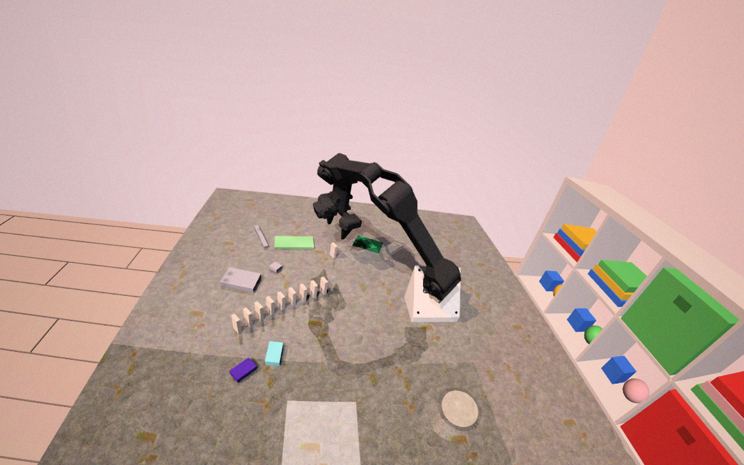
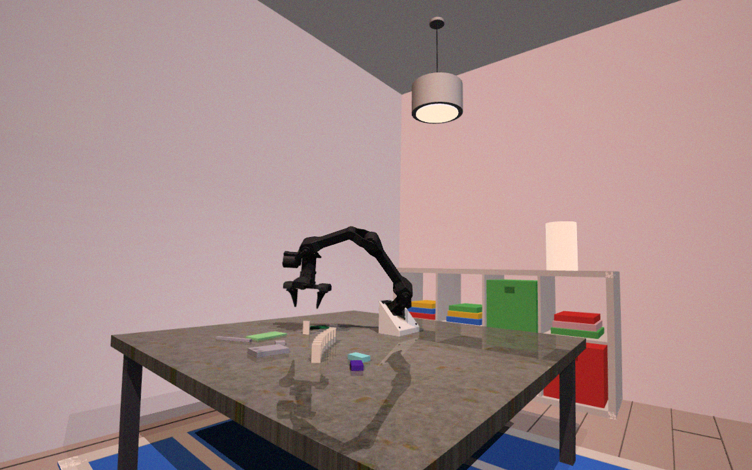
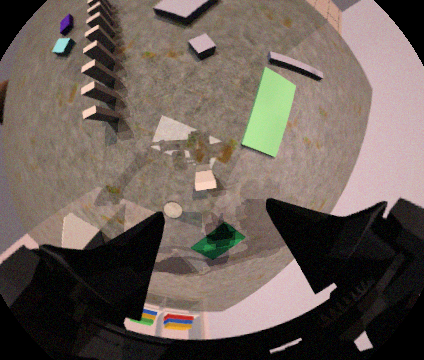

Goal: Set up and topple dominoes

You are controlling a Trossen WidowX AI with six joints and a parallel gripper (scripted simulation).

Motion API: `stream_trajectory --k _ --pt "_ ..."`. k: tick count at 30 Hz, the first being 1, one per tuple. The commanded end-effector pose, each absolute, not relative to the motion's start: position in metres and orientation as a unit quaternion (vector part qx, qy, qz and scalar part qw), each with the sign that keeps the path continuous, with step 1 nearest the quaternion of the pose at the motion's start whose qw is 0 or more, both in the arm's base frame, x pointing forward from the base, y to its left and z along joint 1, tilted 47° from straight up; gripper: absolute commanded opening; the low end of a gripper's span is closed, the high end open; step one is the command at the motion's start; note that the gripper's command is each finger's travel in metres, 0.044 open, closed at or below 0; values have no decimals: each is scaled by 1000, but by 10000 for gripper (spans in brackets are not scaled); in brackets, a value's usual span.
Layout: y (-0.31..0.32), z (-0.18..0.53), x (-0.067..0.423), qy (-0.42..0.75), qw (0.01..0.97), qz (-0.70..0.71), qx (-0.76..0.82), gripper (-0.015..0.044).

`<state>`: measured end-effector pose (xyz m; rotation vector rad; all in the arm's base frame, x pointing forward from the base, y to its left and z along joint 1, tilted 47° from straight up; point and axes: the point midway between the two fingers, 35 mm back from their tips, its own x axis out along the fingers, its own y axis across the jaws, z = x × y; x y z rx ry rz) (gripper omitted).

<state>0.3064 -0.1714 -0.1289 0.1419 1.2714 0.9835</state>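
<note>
A row of several cream dominoes (image 1: pixel 279 300) (image 2: pixel 323 341) (image 3: pixel 99 54) stands on the table (image 1: pixel 201 243). One more cream domino (image 1: pixel 333 249) (image 2: pixel 305 327) (image 3: pixel 206 180) stands upright by itself beyond the row's end nearest the robot base, with a wider gap than the row's spacing. My gripper (image 1: pixel 338 227) (image 2: pixel 307 302) (image 3: pixel 215 211) is open and empty. It hangs well above the lone domino, fingers pointing down, touching nothing.
A dark green tile (image 1: pixel 367 243) (image 3: pixel 218 240) lies right of the lone domino. A light green slab (image 1: pixel 294 241) (image 3: pixel 270 111), a grey bar (image 1: pixel 261 236), a small grey cube (image 1: pixel 275 266) and a grey box (image 1: pixel 239 279) lie behind the row. Cyan (image 1: pixel 273 352) and purple (image 1: pixel 243 369) blocks lie in front.
</note>
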Motion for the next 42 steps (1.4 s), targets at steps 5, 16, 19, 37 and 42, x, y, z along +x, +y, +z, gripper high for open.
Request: stream_trajectory --k 5,16,19,37,42 --pt "-166 -129 305 556 692 456 71 440" --pt "-123 -171 303 554 692 458 70 440" --pt "-120 -173 303 554 692 458 70 440" --pt "-112 -181 303 554 692 458 70 177" --pt "-112 -181 303 554 692 458 70 107"
